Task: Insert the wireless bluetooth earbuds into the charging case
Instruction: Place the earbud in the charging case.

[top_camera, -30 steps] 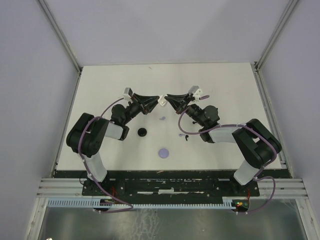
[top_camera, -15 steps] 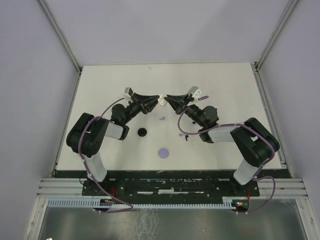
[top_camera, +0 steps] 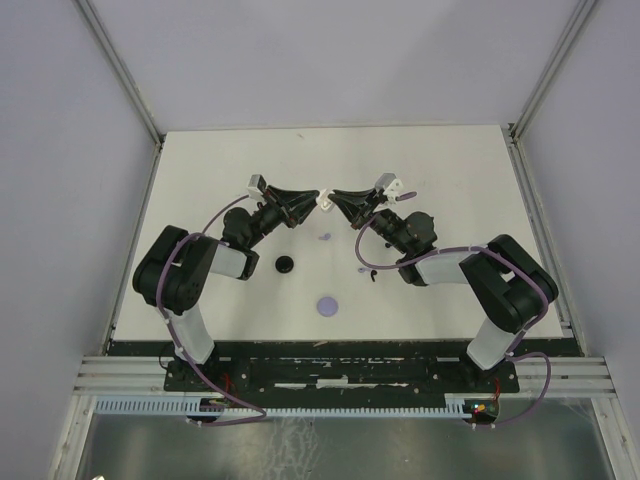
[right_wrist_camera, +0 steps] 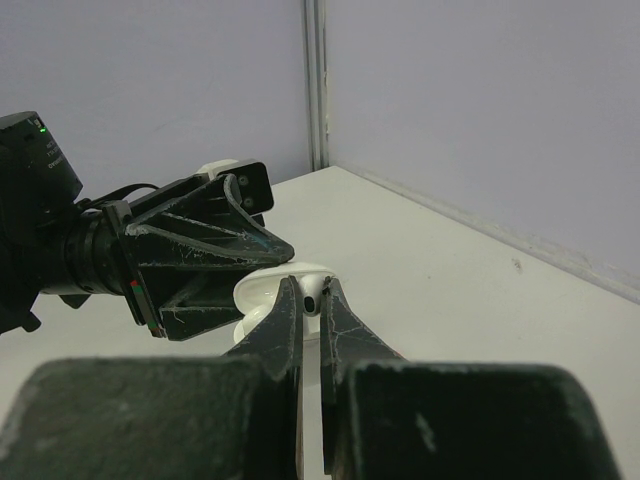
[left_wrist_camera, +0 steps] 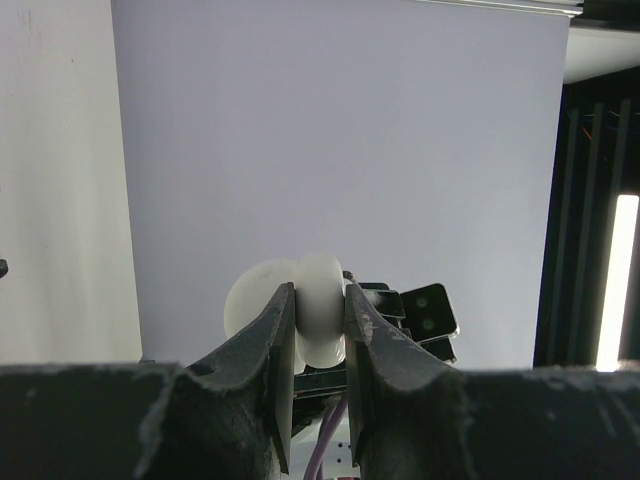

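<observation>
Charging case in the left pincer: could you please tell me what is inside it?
A white earbud, pinched by the right pincer, is at the case; whether it is seated, and the rest inside, is hidden.

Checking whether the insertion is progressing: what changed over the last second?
Nothing visibly changed. The left claw stays shut on the white round plastic charging case, the right claw on the tiny white earbud at the case; the black round disc and lavender round disc lie where they were.
</observation>
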